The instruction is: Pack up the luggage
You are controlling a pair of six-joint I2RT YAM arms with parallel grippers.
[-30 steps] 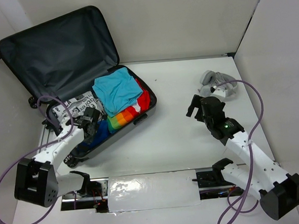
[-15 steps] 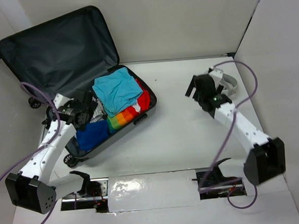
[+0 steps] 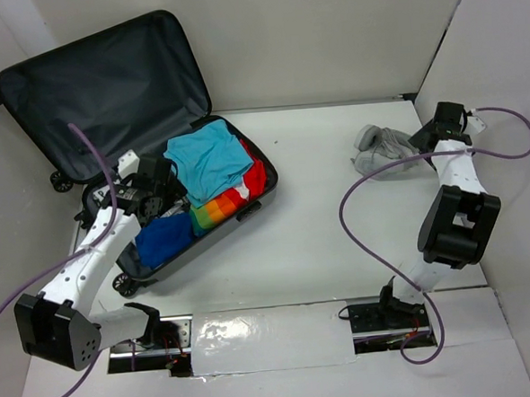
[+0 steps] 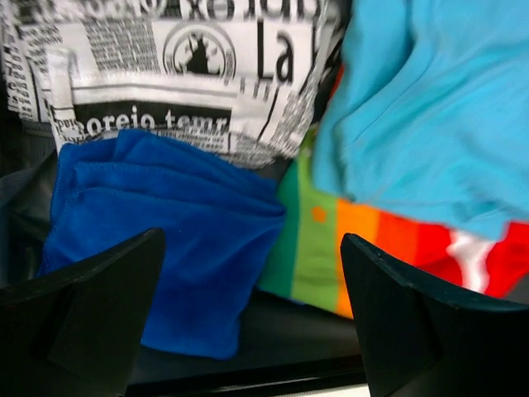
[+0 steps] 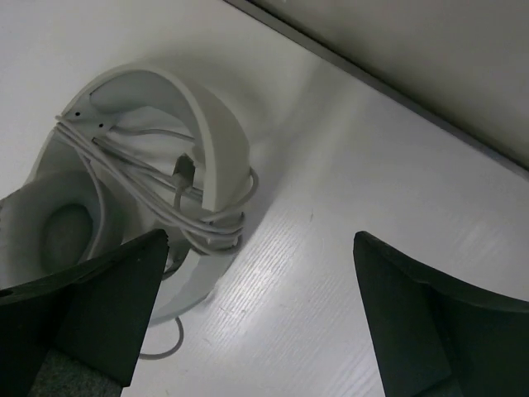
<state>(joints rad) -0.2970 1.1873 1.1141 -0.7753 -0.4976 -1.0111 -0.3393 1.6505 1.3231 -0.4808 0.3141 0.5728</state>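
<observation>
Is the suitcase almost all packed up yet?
Mostly. Clothes already lie in the open suitcase. Nothing is held: the left gripper hangs open over them, the right gripper open by the headphones on the table. To do: headphones in, lid shut.

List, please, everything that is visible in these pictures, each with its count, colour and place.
suitcase: one, dark grey with dark lining, open, far left of the table
shirt: one, light blue, on top of the clothes in the suitcase
striped cloth: one, rainbow colours, under the shirt
red cloth: one, red, under the shirt, right side
blue cloth: one, dark blue, folded, near end of the suitcase
printed cloth: one, black and white, beside the blue cloth
headphones: one pair, white-grey with cable, far right
table: one, white
silver strip: one, near edge
arms: two, white and black
left claw: open, over the clothes
right claw: open, over the headphones
</observation>
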